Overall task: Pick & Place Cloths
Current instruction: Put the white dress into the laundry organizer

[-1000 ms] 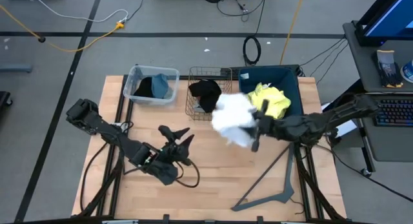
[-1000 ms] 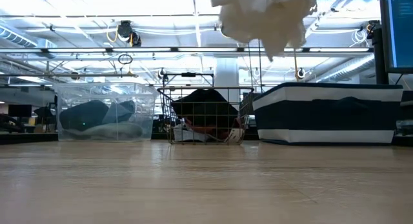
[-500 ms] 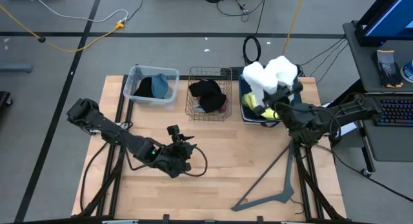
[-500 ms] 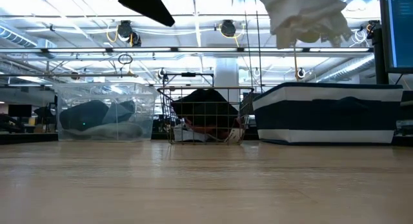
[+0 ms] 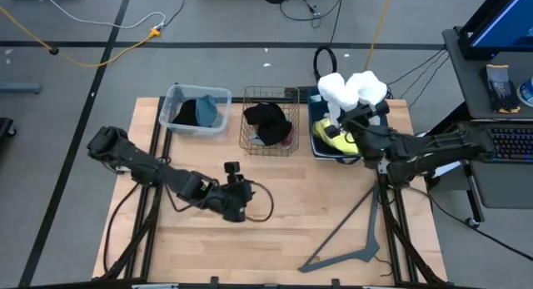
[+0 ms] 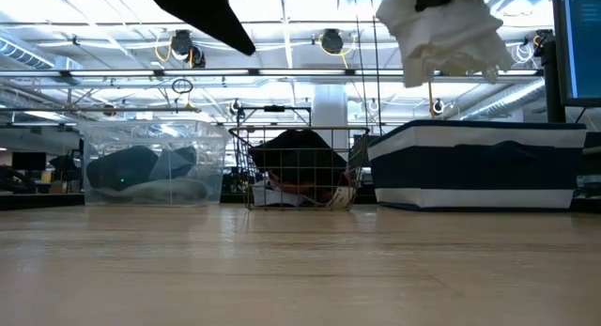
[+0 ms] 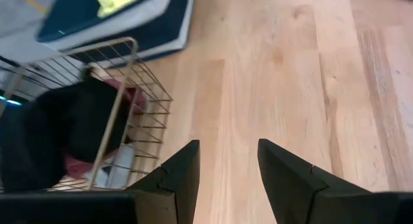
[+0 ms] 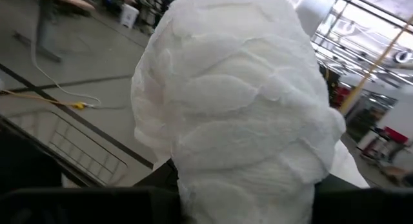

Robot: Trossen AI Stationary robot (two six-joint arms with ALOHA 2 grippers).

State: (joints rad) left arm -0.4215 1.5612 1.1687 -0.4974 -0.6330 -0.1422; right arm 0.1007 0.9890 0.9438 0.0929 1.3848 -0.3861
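Note:
My right gripper [image 5: 358,116] is shut on a bunched white cloth [image 5: 350,91], held high over the far end of the dark blue fabric bin [image 5: 385,137]. The cloth shows in the low view [image 6: 441,33] well above the bin [image 6: 484,166]. A yellow cloth [image 5: 336,139] lies in the bin. A black cloth [image 5: 266,118] lies in the wire basket [image 5: 250,143]. Black and blue-grey cloths [image 5: 200,112] lie in a clear tub [image 5: 171,106]. My left gripper [image 7: 226,169] is open and empty over bare table near the middle [image 5: 236,191]. My right gripper holds the white cloth as a bunched wad of several layers [image 8: 239,140]. The cloth covers the fingers, so the place of contact is hidden. The cloth is lifted clear and bulges past the gripper toward the table's far edge, above the bin.
A grey clothes hanger [image 5: 354,239] lies on the table's near right part. The tub, basket and bin stand in a row along the far edge. Bare wood [image 5: 283,222] lies between the arms. A desk with a keyboard [image 5: 508,143] stands to the right.
My right gripper has carried the white cloth from over the table beside the basket toward the far right, to above the blue bin, and is still moving. My left gripper has drifted a little toward the table's right and near edges and has turned.

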